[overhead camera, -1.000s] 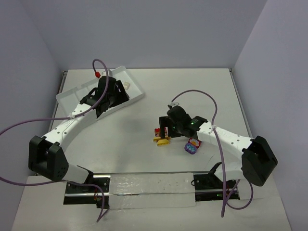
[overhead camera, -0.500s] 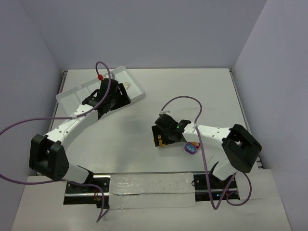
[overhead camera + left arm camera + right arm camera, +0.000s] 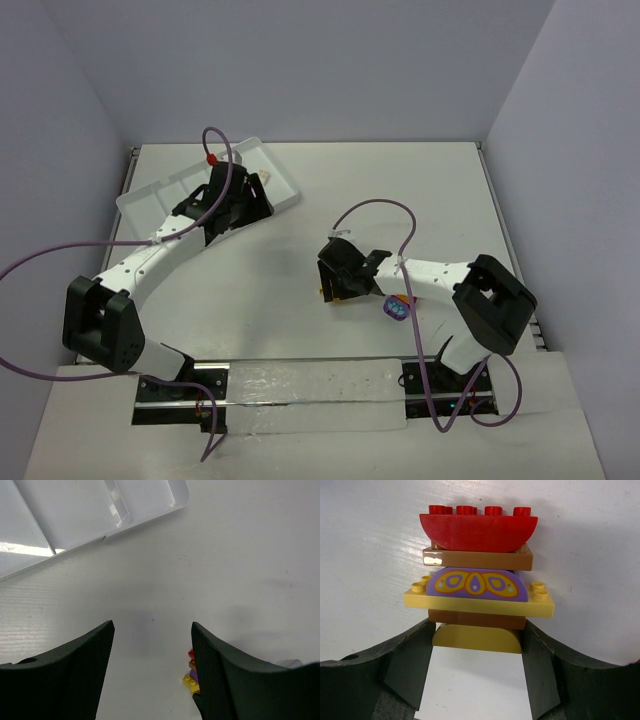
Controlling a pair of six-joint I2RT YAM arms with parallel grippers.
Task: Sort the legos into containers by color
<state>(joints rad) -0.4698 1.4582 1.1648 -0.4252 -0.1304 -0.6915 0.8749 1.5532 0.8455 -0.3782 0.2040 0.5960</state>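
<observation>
Right gripper grips lego stack; long axis, red end point away.

left arm: white tube-shaped links, black blocky joint housings | right arm: same white-and-black build | cables: a purple looping cable on the left arm, with a red fitting (near the wrist), another purple cable on the right | fingers: matt black, finely ribbed inner faces, in both wrist views
</observation>
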